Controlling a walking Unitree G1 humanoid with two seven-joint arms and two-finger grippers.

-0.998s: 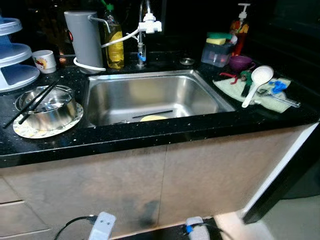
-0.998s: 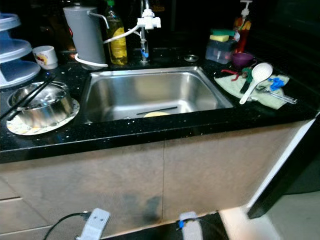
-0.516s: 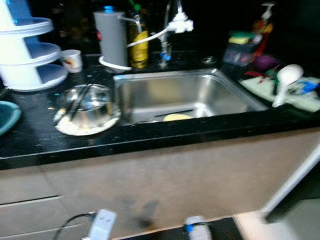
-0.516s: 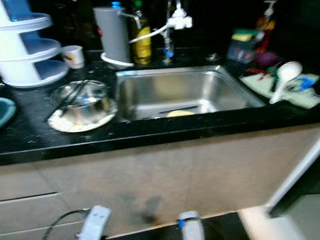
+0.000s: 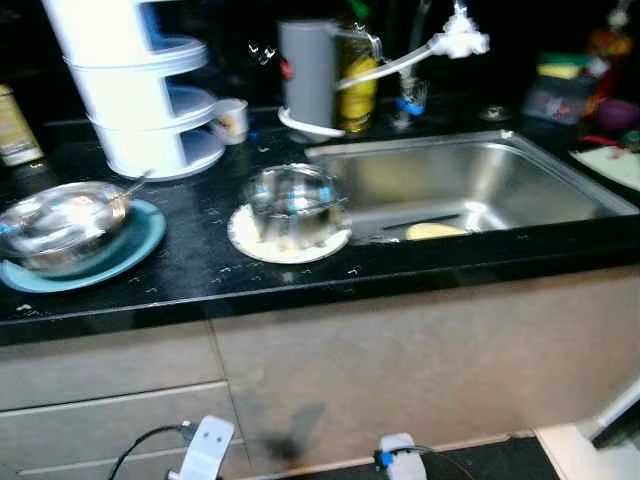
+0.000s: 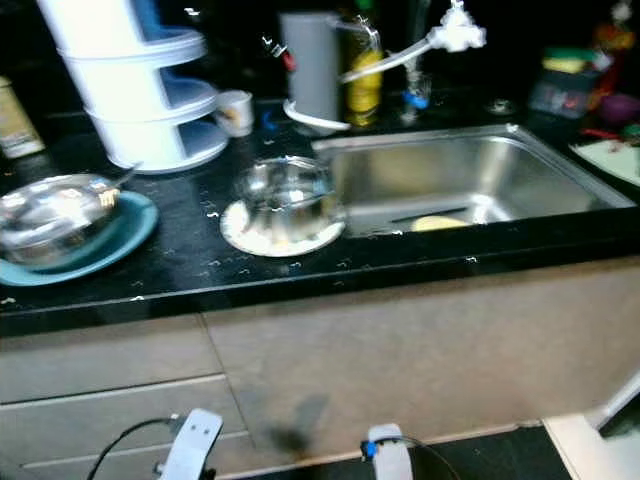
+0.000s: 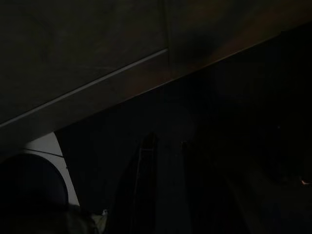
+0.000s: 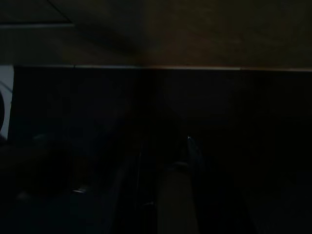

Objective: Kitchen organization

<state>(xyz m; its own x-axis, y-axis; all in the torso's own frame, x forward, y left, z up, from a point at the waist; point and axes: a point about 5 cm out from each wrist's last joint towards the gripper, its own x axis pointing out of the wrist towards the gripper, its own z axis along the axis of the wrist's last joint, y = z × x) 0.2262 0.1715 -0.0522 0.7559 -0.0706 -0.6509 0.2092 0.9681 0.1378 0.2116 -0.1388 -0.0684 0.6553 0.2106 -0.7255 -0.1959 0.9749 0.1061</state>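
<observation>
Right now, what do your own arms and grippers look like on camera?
At the bottom of the head view, the left arm ends in a pale silver-white block with a black cable looping off it; the right arm is a similar pale block with a blue fitting and thin dark cable. Wrist views are very dark: long black fingers, little else discernible.

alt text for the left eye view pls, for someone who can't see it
A black counter with a steel sink on the right. Left of the sink a steel bowl sits on a white plate, and further left another bowl on a blue plate. Slightly blurred.
</observation>
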